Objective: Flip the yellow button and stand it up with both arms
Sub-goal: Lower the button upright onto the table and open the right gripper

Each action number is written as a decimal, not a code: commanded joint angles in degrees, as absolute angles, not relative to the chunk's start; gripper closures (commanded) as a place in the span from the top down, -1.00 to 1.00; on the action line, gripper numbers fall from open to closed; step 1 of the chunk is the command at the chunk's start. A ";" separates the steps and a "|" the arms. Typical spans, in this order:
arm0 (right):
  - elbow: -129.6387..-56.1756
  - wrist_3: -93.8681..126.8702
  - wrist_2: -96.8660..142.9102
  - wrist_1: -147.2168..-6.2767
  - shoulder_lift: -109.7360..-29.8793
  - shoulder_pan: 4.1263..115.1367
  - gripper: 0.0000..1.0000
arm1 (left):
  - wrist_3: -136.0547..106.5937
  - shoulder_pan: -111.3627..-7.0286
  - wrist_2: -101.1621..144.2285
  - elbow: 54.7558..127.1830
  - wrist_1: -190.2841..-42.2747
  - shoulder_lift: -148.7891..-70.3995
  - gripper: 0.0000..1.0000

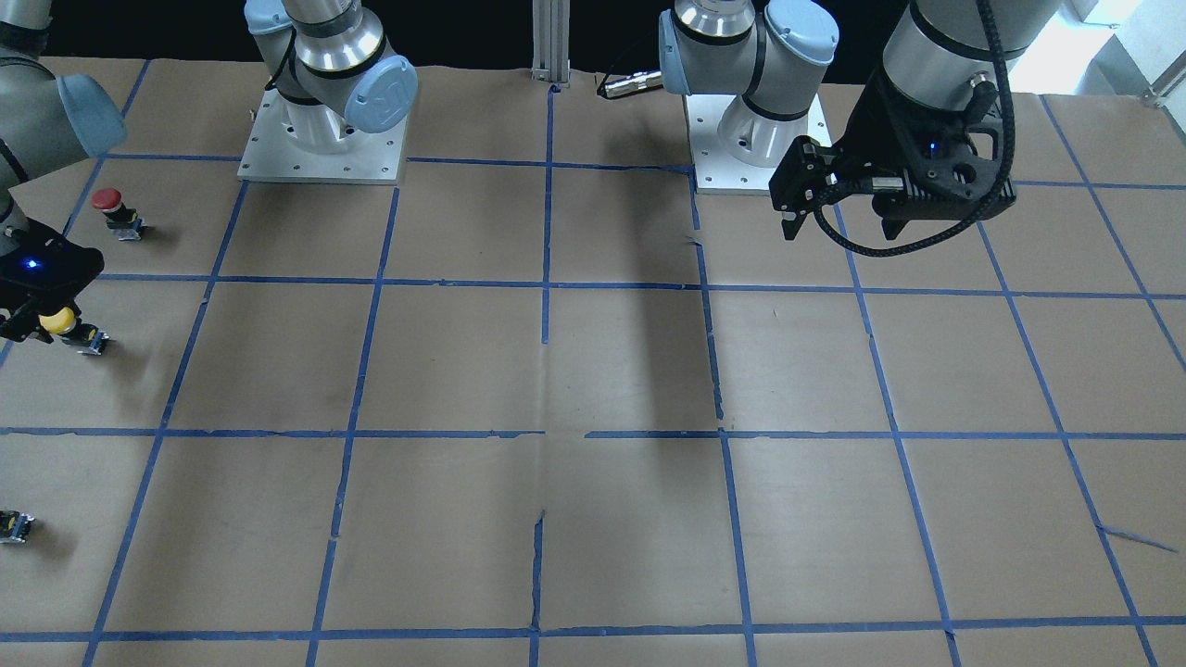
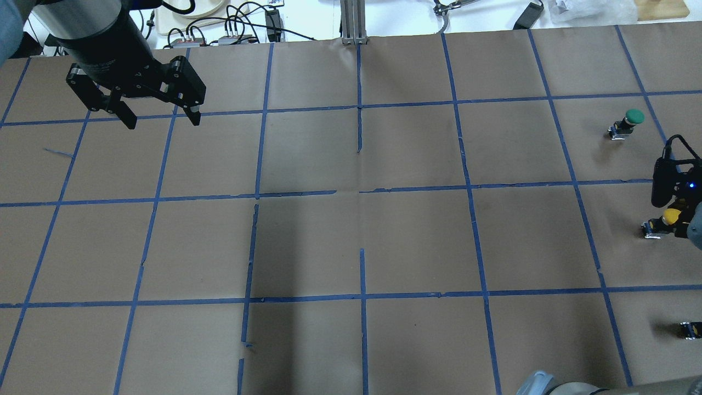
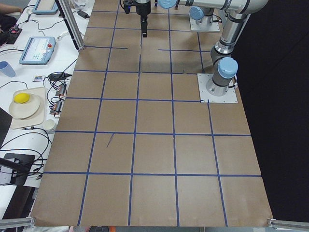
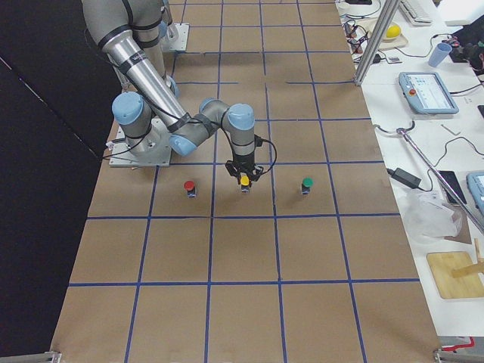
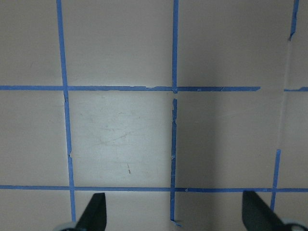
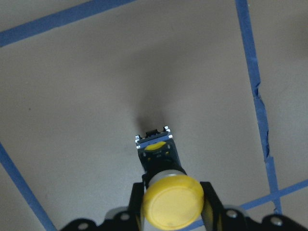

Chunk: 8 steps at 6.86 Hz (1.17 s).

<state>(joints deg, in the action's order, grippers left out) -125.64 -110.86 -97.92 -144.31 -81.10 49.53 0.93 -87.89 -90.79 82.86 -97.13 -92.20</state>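
The yellow button point(image 6: 172, 201) stands upright at the table's edge on my right. Its yellow cap points toward the wrist camera and its black-and-grey body point(image 6: 155, 147) points away. It also shows in the front view point(image 1: 59, 320), the overhead view point(image 2: 669, 216) and the right side view point(image 4: 244, 181). My right gripper point(image 2: 672, 215) is opening around the yellow button, with a finger point(image 6: 136, 198) on each side just under the cap. The body touches the paper. My left gripper point(image 2: 159, 116) is open and empty, high over the far left squares point(image 1: 839, 227), and its fingertips point(image 5: 95, 208) frame bare paper.
A red-capped button point(image 1: 109, 209) stands on the robot's side of the yellow one. A green-capped button point(image 2: 628, 123) stands on its far side. The red-capped button's black-grey body shows at the right edge of the overhead view. Brown paper with a blue tape grid point(image 2: 359, 189) covers the table.
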 commanded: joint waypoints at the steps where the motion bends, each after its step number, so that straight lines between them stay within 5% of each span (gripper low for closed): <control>1: -127.00 -109.86 -98.61 -144.75 -81.21 49.57 0.99 | 0.97 -87.89 -90.79 82.79 -97.12 -92.11 0.99; 4: -124.21 -106.02 -97.83 -143.36 -82.96 50.62 0.99 | 0.97 -87.89 -90.79 82.88 -97.12 -92.11 0.99; 8: -93.77 -84.71 -92.39 -92.55 -86.92 53.96 0.99 | 0.97 -87.89 -90.70 82.79 -97.12 -92.11 0.99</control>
<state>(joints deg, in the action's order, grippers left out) -103.85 -92.83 -94.66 -107.05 -86.45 53.42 0.97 -87.89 -90.73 82.86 -97.12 -92.16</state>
